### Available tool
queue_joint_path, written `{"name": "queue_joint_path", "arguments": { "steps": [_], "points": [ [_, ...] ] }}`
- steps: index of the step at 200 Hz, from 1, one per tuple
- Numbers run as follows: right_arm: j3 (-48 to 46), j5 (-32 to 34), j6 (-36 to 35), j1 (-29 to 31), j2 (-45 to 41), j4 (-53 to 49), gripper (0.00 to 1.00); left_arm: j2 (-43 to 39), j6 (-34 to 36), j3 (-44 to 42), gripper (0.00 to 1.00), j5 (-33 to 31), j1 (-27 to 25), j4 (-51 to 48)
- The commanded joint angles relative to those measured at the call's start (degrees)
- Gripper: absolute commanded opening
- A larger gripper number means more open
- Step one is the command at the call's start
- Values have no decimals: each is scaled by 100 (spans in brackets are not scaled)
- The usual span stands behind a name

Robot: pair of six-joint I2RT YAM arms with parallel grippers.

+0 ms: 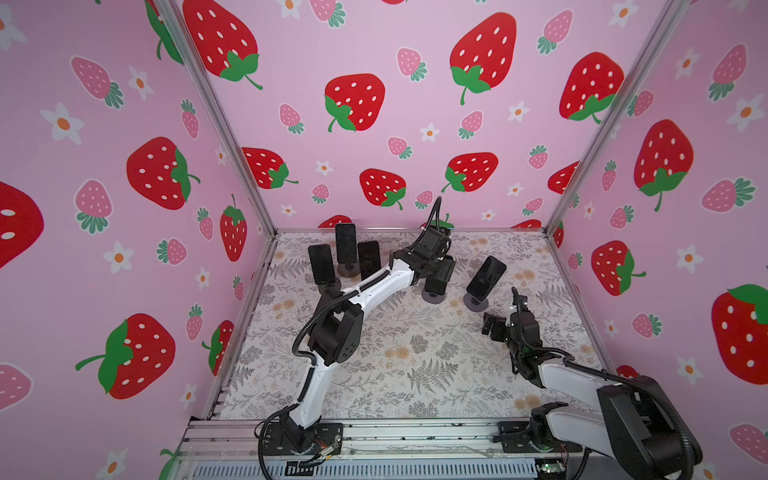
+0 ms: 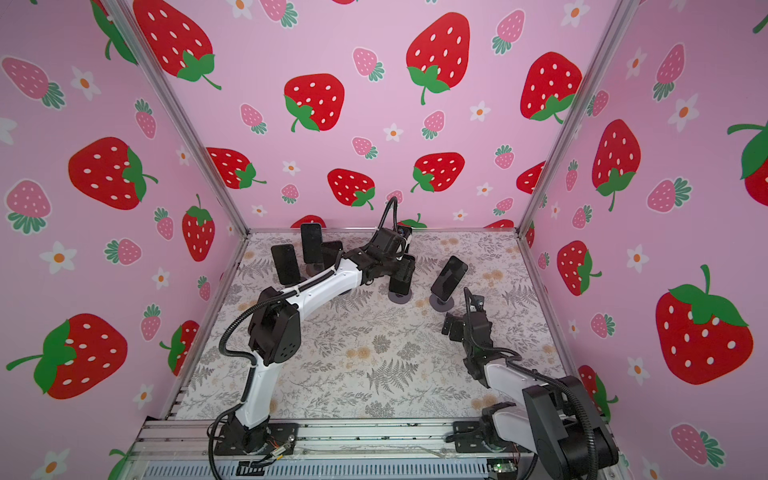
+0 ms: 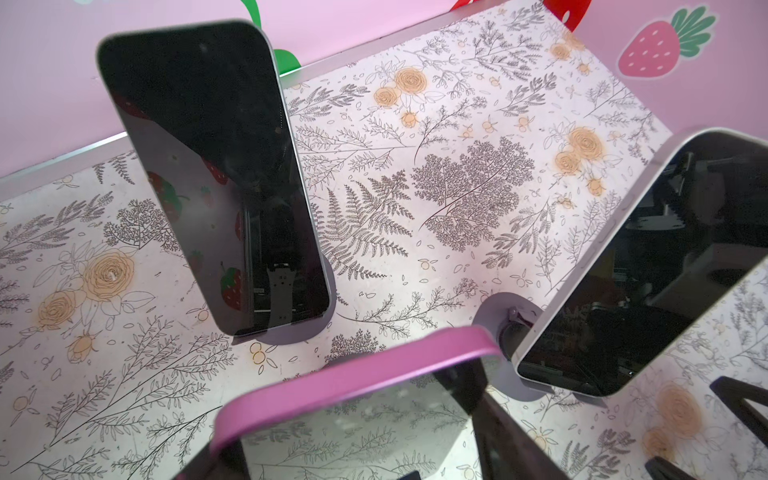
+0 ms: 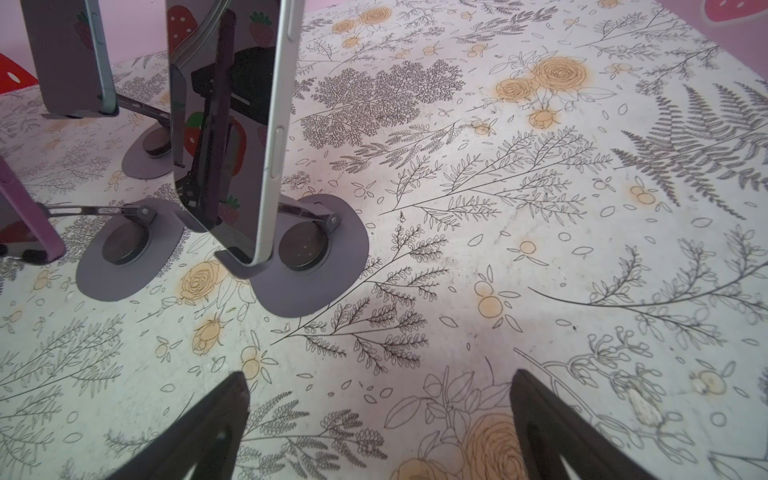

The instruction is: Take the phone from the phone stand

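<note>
One pink-edged black-glass phone (image 3: 353, 365) sits under left gripper (image 1: 437, 277), 12 o'clock of floral-print table (image 1: 395, 374), seemingly still on round grey stand (image 1: 432, 298). Left grip: cannot tell whether closed on it. Your right gripper (image 4: 374, 415) spread, empty. You risk dragging stand along, or clipping silver-edged phone (image 1: 485, 277) at its 3 o'clock.

Pink strawberry-print walls (image 1: 374, 62) enclose a floral-patterned tabletop (image 1: 415, 365).

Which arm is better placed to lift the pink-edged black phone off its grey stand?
Left: the left gripper sits over the pink-edged black phone; the right gripper hangs open, nearer the silver-edged phone.
</note>
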Motion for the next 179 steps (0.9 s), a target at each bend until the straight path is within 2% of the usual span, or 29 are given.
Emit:
{"name": "queue_joint_path", "arguments": {
  "steps": [1, 76, 106, 116, 179],
  "points": [
    [129, 93, 53, 19, 50, -67, 100, 86, 62, 256, 77, -40, -22, -101],
    [129, 93, 44, 19, 53, -71, 100, 35, 106, 260, 79, -22, -22, -62],
    [130, 92, 45, 25, 57, -69, 100, -13, 63, 223, 87, -31, -22, -55],
    [130, 86, 45, 28, 58, -65, 100, -40, 20, 195, 100, -35, -18, -37],
    [121, 90, 44, 28, 27, -66, 100, -309, -90, -27, 99, -107, -21, 99]
  ]
}}
